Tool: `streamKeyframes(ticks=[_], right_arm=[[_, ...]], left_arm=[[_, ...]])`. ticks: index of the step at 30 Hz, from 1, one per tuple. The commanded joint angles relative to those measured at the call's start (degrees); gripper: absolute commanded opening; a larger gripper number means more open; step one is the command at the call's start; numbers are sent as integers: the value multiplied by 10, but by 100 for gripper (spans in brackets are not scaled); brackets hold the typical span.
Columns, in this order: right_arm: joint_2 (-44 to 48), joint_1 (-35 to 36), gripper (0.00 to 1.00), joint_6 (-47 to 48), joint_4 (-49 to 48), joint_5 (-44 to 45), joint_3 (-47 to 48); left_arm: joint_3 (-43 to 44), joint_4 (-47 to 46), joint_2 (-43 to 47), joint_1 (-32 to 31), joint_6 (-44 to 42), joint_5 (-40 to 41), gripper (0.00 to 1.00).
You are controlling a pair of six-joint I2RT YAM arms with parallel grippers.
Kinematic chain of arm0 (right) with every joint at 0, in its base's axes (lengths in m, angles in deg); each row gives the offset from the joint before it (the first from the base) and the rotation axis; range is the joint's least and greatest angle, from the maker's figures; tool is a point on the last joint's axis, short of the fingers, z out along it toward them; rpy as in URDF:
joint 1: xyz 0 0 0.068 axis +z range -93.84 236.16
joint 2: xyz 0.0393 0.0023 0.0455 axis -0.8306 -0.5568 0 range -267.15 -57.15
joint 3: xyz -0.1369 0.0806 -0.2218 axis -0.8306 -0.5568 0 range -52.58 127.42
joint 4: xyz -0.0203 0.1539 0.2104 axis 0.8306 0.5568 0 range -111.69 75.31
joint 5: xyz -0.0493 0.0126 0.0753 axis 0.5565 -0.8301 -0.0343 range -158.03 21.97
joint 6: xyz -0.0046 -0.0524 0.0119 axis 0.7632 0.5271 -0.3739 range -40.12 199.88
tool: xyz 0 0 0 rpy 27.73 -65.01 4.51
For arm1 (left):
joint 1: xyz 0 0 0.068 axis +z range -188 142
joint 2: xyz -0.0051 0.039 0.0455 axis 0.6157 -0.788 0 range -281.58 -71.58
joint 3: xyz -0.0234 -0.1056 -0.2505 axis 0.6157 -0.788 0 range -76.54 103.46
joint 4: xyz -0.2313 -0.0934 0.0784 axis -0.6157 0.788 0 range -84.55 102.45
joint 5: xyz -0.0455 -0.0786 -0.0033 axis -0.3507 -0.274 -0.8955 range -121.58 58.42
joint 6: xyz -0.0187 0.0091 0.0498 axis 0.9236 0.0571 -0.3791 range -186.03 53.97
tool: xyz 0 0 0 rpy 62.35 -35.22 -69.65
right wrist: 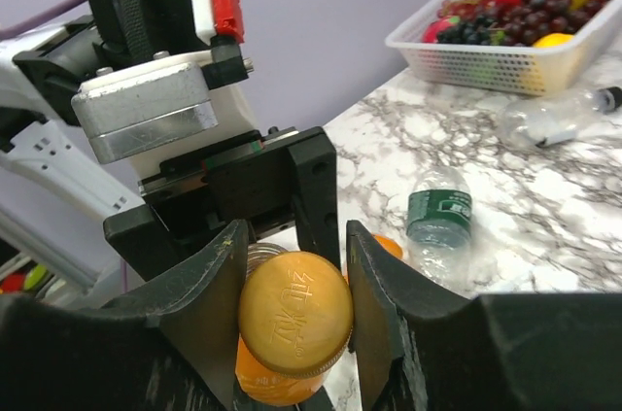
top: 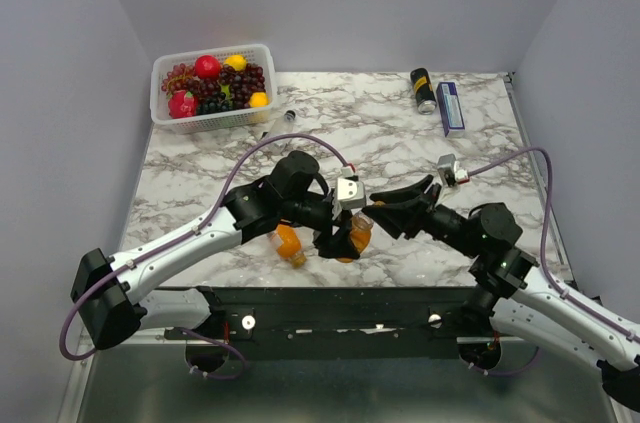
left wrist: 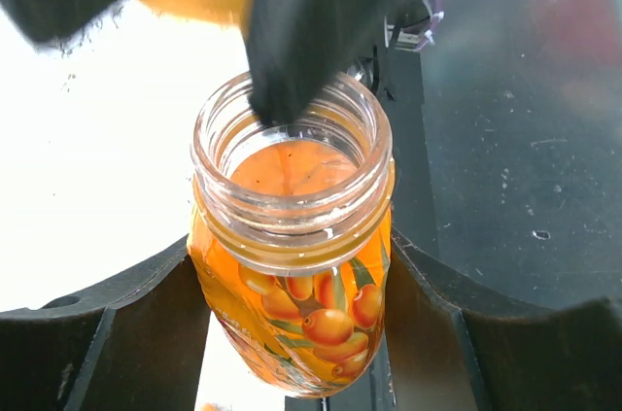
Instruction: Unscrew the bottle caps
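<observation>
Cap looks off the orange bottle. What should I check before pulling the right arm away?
1. Bottle clamped in left gripper: ok.
2. Cap clear of the threads, mouth open: ok.
3. Cap gripped by right gripper: ok, though it sits tilted.
4. Juice below the rim: ok.
5. Second orange bottle, lying on the table, capped or not: cannot tell.
</observation>
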Motion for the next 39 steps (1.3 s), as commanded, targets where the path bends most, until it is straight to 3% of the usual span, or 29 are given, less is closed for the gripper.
streamKeyframes(ticks=[1, 7, 11, 15, 23, 27, 31, 39], right_arm=[[47, -3, 31, -8, 55, 99, -13], [30, -3, 34, 3, 201, 213, 30], [1, -34, 34, -1, 225, 228, 35], [-39, -136, 34, 4, 227, 112, 40], [-158, -280, 33, 40, 186, 22, 39], [-236, -280, 30, 49, 176, 9, 59], [-319, -261, 31, 40, 94, 25, 73], [-548, -246, 31, 75, 119, 32, 261]], left_arm=[[13, 7, -2, -4, -4, 77, 43], [-1, -22, 14, 13, 32, 223, 43], [-11, -38, 30, 29, 57, 289, 43], [-30, -69, 63, 37, 67, 339, 43], [-29, -65, 64, 40, 66, 359, 43], [-29, -63, 72, 39, 63, 397, 43], [-36, -69, 84, 40, 63, 427, 43], [-33, -65, 69, 34, 62, 448, 43]])
